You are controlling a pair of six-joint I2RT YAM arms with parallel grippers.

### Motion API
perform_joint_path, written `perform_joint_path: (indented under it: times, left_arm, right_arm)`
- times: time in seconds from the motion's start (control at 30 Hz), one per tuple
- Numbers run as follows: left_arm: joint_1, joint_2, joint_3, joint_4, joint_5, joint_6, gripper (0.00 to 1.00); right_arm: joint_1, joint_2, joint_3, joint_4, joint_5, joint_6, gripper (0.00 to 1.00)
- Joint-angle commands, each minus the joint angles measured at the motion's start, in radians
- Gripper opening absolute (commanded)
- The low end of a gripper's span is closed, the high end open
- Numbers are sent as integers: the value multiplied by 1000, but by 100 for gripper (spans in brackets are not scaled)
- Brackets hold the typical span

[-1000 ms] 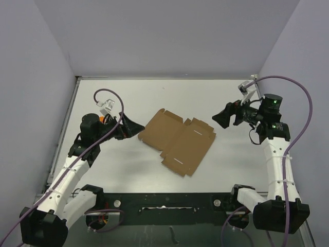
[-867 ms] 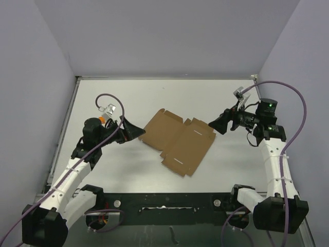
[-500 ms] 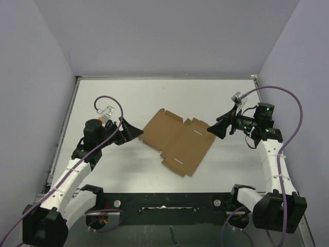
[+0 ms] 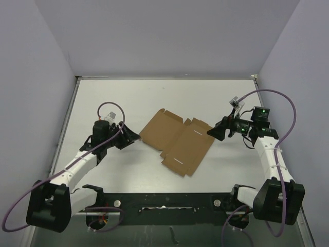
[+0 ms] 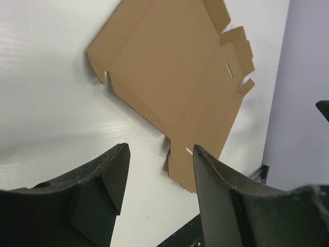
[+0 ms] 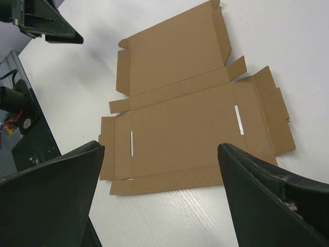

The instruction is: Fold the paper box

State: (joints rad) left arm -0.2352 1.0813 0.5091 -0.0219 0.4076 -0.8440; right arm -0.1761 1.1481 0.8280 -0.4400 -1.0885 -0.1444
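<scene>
Flat brown die-cut cardboard sheet (image 4: 177, 141) unfolded, untouched, lying ahead of fingertips. Left gripper (image 5: 159, 149), right gripper (image 6: 160, 146): fingers apart, empty. Every fold outstanding.

Plain brown paper box (image 4: 177, 144), white table (image 4: 128, 98), black left pincer (image 4: 136, 135), black right pincer (image 4: 210, 131)

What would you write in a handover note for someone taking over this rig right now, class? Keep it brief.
Left gripper: jaws apart, empty, just left of the paper box.
Right gripper: jaws wide, empty, by its right edge.
Paper box: flat and unfolded on the table.
Done: no folds.
Left: grasp it, fold every flap.
</scene>
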Motion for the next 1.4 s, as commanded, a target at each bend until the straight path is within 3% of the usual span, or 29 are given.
perform_joint_path:
  times: [0.0, 0.37, 0.57, 0.93, 1.13, 1.33, 1.37]
  left_arm:
    - [-61, 74, 0, 88, -124, -108, 51]
    - [-301, 215, 109, -95, -538, -286, 54]
    - [-328, 283, 136, -58, -595, -368, 53]
    - [-346, 444, 212, 24, -615, -438, 40]
    - [-348, 491, 214, 56, -620, -448, 26]
    - [-349, 488, 169, 143, -603, -425, 0]
    - [-349, 479, 158, 168, -597, -405, 0]
  right_arm:
    - [-1, -1, -4, 67, -3, 5, 98]
    - [-1, 5, -15, 77, 6, 12, 98]
    - [-1, 4, -18, 82, 6, 15, 98]
    - [1, 7, -20, 84, 3, 19, 98]
    - [5, 11, -17, 84, 2, 17, 98]
    - [9, 13, -15, 81, -2, 15, 98]
    - [8, 14, -15, 81, -3, 15, 98]
